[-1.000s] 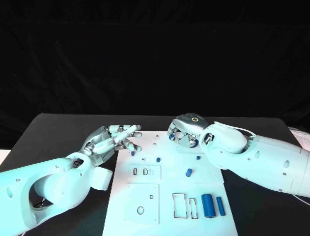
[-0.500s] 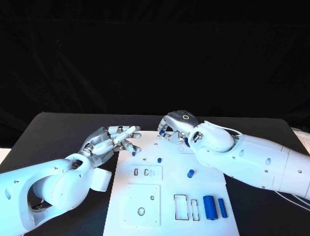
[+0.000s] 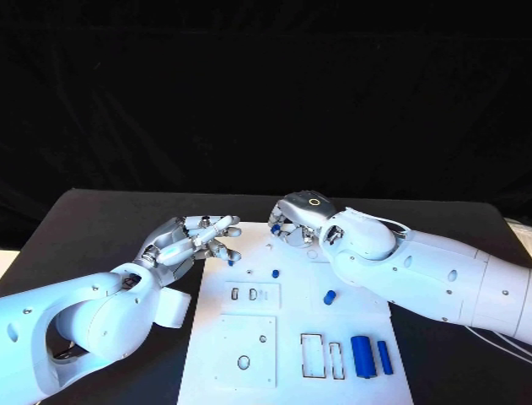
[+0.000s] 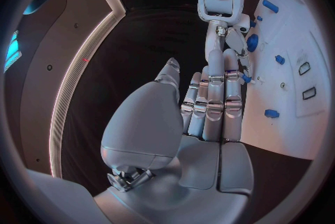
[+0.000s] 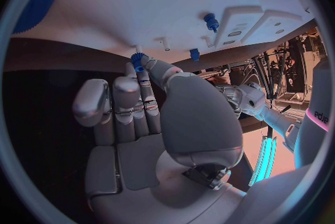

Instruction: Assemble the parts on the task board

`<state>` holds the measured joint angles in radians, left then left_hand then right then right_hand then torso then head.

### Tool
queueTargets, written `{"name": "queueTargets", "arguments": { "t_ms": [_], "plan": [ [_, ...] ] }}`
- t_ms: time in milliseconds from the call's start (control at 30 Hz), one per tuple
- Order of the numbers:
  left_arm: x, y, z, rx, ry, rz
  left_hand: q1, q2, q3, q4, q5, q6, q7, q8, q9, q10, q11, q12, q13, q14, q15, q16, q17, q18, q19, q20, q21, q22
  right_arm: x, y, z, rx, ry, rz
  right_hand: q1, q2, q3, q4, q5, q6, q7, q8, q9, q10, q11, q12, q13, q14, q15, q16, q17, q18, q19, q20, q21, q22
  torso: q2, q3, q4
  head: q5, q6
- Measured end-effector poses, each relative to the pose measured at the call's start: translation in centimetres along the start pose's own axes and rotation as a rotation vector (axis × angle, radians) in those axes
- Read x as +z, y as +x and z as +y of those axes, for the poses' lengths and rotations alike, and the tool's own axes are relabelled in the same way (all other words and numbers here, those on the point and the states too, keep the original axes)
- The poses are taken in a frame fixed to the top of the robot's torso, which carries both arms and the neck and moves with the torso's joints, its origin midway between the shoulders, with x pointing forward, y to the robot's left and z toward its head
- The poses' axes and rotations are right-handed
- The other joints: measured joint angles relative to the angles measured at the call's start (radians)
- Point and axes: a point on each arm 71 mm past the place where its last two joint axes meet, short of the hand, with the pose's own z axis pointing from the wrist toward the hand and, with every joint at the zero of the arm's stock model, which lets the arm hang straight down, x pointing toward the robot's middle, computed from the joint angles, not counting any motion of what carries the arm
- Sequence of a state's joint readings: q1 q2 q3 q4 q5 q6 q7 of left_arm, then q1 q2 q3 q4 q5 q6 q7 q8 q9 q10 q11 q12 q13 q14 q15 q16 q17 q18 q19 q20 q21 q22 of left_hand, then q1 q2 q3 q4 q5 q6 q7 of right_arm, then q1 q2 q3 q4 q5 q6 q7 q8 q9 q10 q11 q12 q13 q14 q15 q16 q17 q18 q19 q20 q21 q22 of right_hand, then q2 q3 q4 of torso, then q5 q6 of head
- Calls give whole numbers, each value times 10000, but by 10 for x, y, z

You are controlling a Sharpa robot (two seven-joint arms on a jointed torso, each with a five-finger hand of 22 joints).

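Small blue toothed plastic part [image 5: 137, 60] is sitting pinched between thumb and fingertip of the silver right hand [image 3: 300, 221], which is hovering over the far end of the flat white matte task board [image 3: 292, 350], just off a thin white peg [image 5: 165, 43]. More smooth blue parts are lying on the board: a short pin [image 3: 274, 273], an oblong peg [image 3: 329, 296], two long cylinders [image 3: 363, 355] near rectangular slots. Silver left hand [image 3: 194, 239] is hovering at the board's left edge, fingers straight and pressed together, holding nothing. No legible writing on the board.
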<state>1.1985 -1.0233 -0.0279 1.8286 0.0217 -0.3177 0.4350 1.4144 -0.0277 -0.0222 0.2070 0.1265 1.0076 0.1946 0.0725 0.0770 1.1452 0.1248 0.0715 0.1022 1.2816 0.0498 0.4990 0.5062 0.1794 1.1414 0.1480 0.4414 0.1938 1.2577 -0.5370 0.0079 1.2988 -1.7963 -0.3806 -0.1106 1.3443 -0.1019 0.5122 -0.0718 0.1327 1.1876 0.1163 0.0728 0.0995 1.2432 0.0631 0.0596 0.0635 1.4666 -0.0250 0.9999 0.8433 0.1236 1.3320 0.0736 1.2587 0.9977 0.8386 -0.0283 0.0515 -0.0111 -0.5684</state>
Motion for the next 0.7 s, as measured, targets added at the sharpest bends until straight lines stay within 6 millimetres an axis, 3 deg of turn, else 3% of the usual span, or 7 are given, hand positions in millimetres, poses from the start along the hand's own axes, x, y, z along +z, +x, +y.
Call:
{"name": "queueTargets", "arguments": {
  "t_ms": [367, 700],
  "plan": [
    [0, -1, 0, 13, 9, -19, 0, 0, 0, 0, 0, 0, 0, 0, 0, 0, 0, 0, 0, 0, 0, 0, -1, 1, 0, 0, 0, -1, 1, 1, 1, -24, -19, 221, -16, -16, 28, 30, -38, -3, 1, -19, 13, -33, 32, -1, 0, 0, 0, -1, 22, 0, 0, 0, -1, 23, 14, -2, -1, 35, -25],
    [1, -2, -1, 24, 18, -32, 0, 0, 0, 0, 0, 0, 0, 0, -9, -36, 36, 0, 0, -36, -35, 0, 23, 0, 0, 0, 0, -3, 6, 5, 0, -89, 102, 404, -251, -251, 82, 169, -64, -236, 121, -77, 5, -258, 31, 60, 52, -41, 41, -115, -192, 0, -150, 106, -1, -109, 27, -2, -8, 15, -16]
  ]
}}
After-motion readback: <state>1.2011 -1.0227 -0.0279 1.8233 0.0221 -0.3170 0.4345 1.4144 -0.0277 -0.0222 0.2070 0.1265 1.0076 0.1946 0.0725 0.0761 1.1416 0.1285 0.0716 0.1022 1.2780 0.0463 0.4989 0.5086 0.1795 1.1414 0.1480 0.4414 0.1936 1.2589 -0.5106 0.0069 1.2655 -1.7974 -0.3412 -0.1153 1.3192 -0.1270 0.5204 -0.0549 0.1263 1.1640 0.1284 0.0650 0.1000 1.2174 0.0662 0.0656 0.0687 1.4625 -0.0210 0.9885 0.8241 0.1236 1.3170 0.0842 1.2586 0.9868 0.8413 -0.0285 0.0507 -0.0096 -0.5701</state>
